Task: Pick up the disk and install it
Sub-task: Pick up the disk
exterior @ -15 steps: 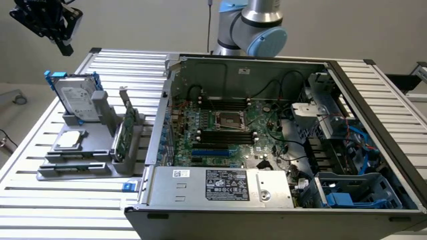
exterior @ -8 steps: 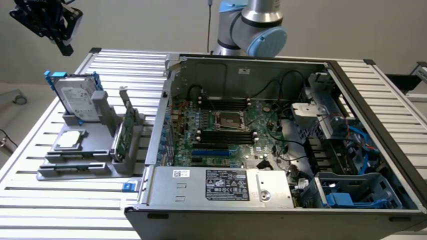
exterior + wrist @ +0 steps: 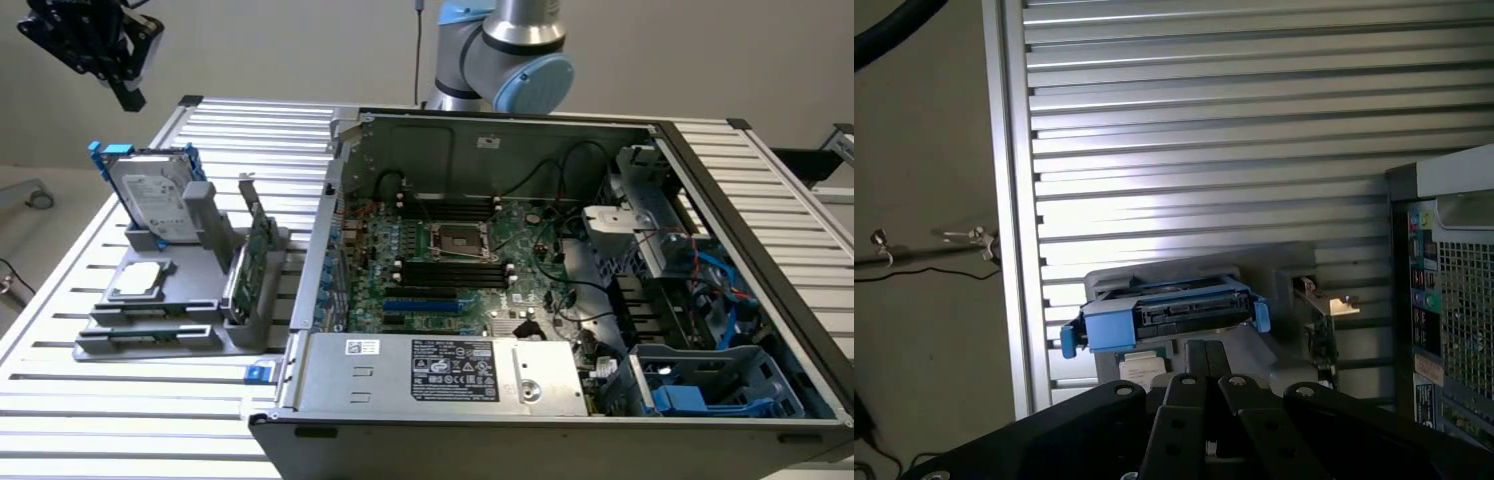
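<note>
here, the slatted metal table (image 3: 120, 410) carries an open computer case (image 3: 561, 440) up front; just beside it, on the exterior view's left, a grey holder (image 3: 160, 335) stands the disk (image 3: 151, 195) upright. above the disk, well apart, hangs the gripper (image 3: 128, 97), its fingers pressed together on nothing. behind it all rises a pale wall (image 3: 294, 50).

Slatted table (image 3: 134, 410): grey rack (image 3: 160, 335), computer case (image 3: 534, 150)

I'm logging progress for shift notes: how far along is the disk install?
Nothing looks done: the disk stands upright in its grey holder beside the open computer case. The gripper, shut and empty, hovers above it. Picking up and installing remain.
</note>
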`<state>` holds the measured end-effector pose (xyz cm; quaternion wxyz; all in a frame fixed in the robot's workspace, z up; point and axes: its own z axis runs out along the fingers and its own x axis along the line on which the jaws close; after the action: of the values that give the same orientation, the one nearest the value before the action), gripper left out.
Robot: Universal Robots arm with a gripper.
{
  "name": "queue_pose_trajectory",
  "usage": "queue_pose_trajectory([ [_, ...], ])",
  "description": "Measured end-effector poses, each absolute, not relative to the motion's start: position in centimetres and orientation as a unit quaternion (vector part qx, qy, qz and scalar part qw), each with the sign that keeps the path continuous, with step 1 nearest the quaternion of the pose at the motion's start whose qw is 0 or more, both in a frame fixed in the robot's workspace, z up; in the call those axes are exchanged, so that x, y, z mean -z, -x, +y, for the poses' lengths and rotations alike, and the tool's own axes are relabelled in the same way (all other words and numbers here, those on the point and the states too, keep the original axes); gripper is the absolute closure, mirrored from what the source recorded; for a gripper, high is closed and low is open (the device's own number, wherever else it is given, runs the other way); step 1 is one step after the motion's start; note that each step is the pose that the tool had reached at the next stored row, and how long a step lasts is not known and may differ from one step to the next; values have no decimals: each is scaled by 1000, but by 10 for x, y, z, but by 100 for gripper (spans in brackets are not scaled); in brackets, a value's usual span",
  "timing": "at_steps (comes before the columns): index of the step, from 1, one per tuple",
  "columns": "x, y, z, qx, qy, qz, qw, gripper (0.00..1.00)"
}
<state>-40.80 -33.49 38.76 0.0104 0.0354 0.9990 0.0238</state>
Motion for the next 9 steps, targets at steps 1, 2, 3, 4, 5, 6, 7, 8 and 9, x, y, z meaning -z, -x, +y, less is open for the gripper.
queue_pose_trajectory([
  [1, -388, 410, -335, -24, -35, 999, 10, 89],
  [2, -388, 411, -335, -24, -35, 999, 10, 89],
  [3, -388, 413, -334, -24, -35, 999, 10, 89],
  [4, -387, 415, -334, -24, -35, 999, 10, 89],
  [5, -387, 418, -333, -24, -35, 999, 10, 89],
  [6, -387, 421, -332, -24, -35, 999, 10, 89],
  [7, -387, 424, -330, -24, -35, 999, 10, 89],
  [8, -387, 427, -329, -24, -35, 999, 10, 89],
  [9, -387, 430, -327, -24, -35, 999, 10, 89],
])
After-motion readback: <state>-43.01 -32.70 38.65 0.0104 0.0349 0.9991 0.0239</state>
